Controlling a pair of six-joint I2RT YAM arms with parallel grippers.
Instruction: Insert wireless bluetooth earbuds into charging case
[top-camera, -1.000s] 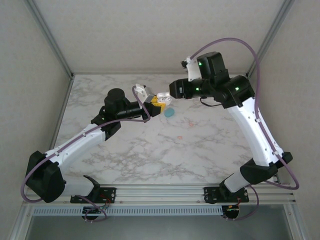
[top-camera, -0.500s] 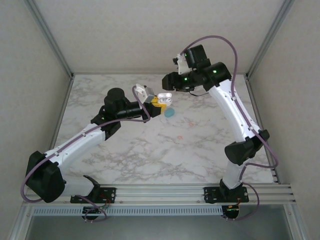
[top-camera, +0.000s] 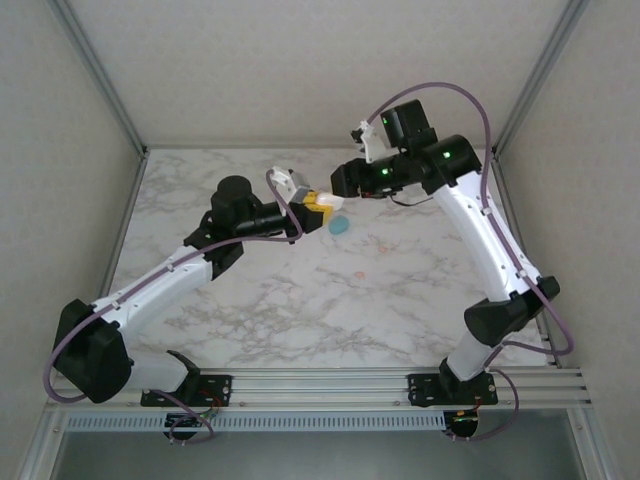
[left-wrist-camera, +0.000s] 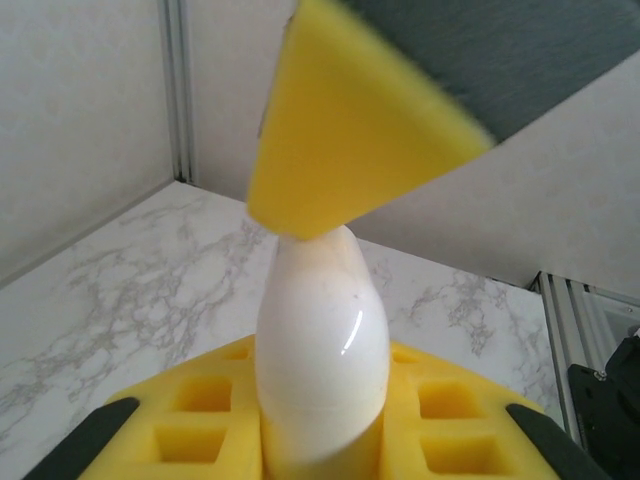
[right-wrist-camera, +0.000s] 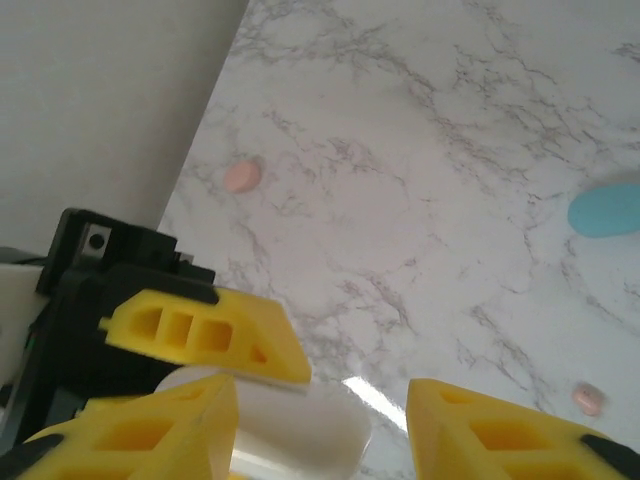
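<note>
The left hand is clamped on the white charging case above the counter. The right hand, jaws apart and empty, is just beside it. Pinkish bits lie on the counter, but the case is shut, so insertion seems done.

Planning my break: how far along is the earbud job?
Done: earbuds seemingly seated, case shut. In hand: left end effector clamps the white case; right end effector open beside it. Left: setting down the shut case.
</note>
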